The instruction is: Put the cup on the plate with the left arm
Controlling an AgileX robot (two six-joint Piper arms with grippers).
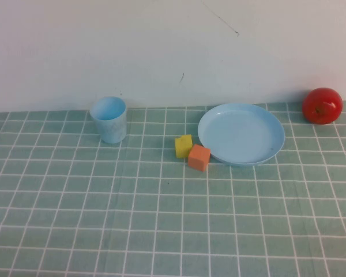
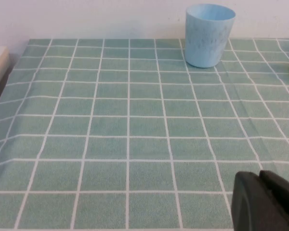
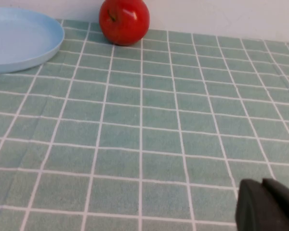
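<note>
Green checked cloth is covering the tabletop (image 1: 161, 231), with a white wall (image 1: 161, 46) standing behind it. I am seeing the cup (image 1: 109, 119) sitting upright at about ten o'clock on the tabletop, near the wall, well apart from the plate (image 1: 241, 134). A yellow block (image 1: 183, 146) and an orange block (image 1: 199, 157) are lying between them, touching each other, the orange one just beside the plate's rim. At two o'clock a red apple (image 1: 322, 105) is resting by the wall, near the plate. The left gripper (image 2: 265, 202) is showing only in its wrist view, low over bare cloth, well short of the cup; its fingers are standing shut. The right gripper (image 3: 267, 207) is likewise hanging over bare cloth, well apart from the apple, fingers shut.
</note>
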